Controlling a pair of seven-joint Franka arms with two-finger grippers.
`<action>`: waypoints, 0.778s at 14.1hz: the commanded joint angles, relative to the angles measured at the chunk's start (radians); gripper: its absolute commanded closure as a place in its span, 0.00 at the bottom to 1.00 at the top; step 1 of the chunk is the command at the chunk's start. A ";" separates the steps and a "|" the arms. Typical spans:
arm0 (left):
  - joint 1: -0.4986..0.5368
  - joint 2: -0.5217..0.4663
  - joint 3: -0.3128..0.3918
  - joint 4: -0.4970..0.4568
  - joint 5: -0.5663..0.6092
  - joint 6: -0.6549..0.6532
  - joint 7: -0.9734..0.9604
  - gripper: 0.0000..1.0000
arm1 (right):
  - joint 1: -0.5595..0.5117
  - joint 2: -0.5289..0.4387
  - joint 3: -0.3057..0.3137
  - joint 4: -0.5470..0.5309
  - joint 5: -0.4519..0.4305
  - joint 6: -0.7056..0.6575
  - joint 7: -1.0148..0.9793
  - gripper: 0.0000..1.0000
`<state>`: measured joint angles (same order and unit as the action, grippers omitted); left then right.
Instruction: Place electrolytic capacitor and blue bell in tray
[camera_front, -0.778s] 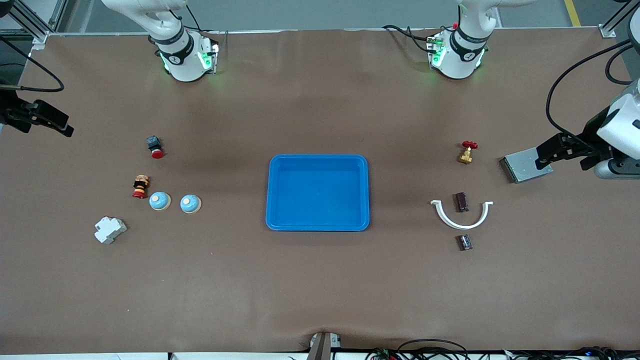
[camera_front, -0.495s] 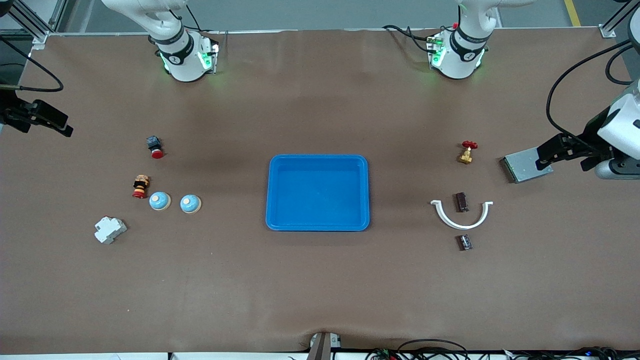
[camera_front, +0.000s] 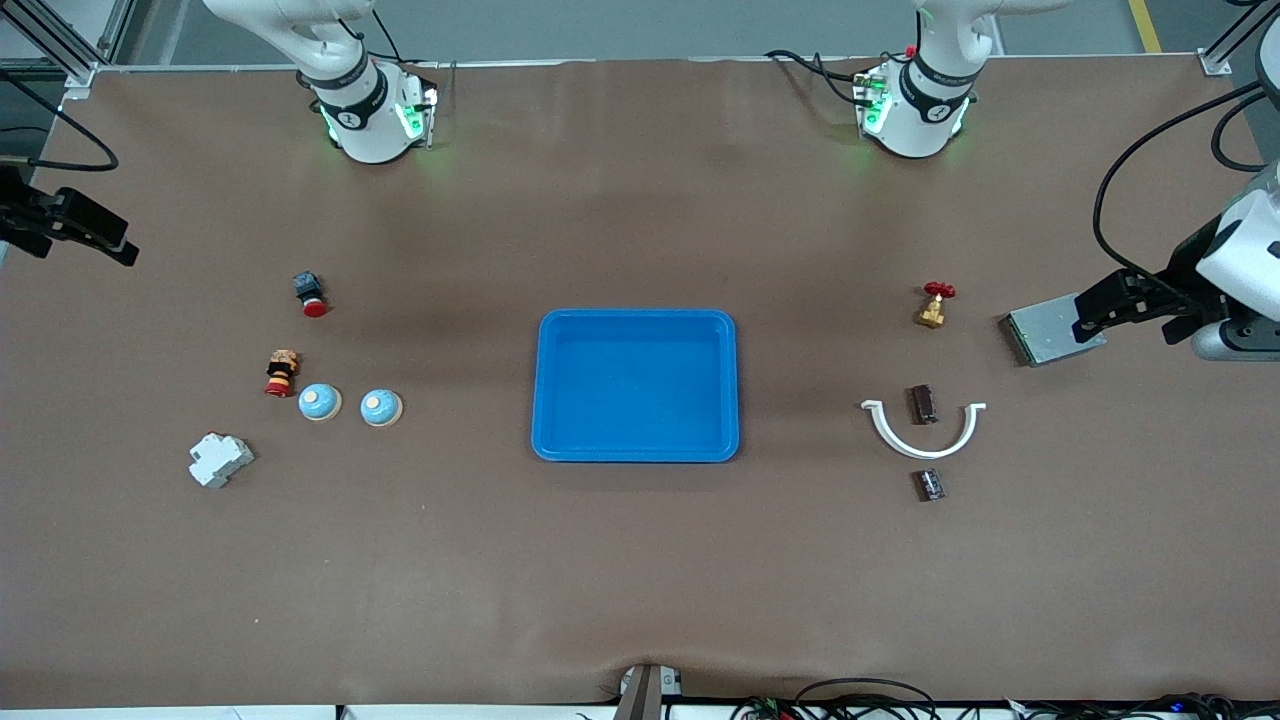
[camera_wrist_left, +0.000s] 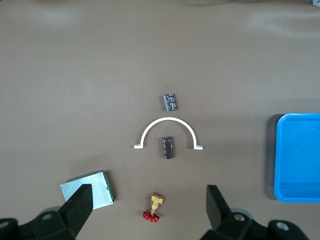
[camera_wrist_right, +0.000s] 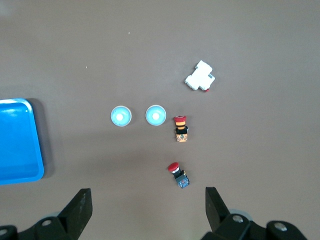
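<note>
- Right pincer (camera_wrist_right: 145, 212), fingers apart, hangs over the surface (camera_front: 620, 580) at its own end; two blue bells (camera_front: 320, 402) (camera_front: 381, 407) lie between it and the tray (camera_front: 636, 452).
- Left pincer (camera_wrist_left: 149, 212), also apart, hangs over the grey box (camera_front: 1040, 335); two capacitors (camera_front: 923, 404) (camera_front: 930, 485) lie toward the tray, long axes pointing at the camera.

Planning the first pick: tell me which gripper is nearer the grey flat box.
Left. The left gripper hangs over the grey flat box; the right gripper hangs at the table's right-arm end.

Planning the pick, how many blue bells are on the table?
2, side by side toward the right arm's end: one blue bell nearer the tray, the other bell beside the striped figure.
</note>
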<state>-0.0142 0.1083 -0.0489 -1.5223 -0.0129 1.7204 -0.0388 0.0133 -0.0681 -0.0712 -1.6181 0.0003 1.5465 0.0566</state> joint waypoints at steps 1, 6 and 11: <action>0.003 0.017 -0.005 0.011 0.011 -0.004 -0.012 0.00 | 0.004 -0.002 0.008 -0.061 0.014 0.025 0.000 0.00; 0.002 0.092 -0.003 0.016 0.016 0.004 -0.173 0.00 | 0.004 -0.002 0.008 -0.307 0.010 0.272 -0.008 0.00; 0.005 0.192 -0.002 0.019 0.016 0.048 -0.231 0.00 | -0.006 0.039 0.007 -0.495 0.010 0.524 -0.023 0.00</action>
<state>-0.0140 0.2645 -0.0483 -1.5242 -0.0129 1.7523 -0.2215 0.0173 -0.0361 -0.0645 -2.0435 0.0020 1.9864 0.0555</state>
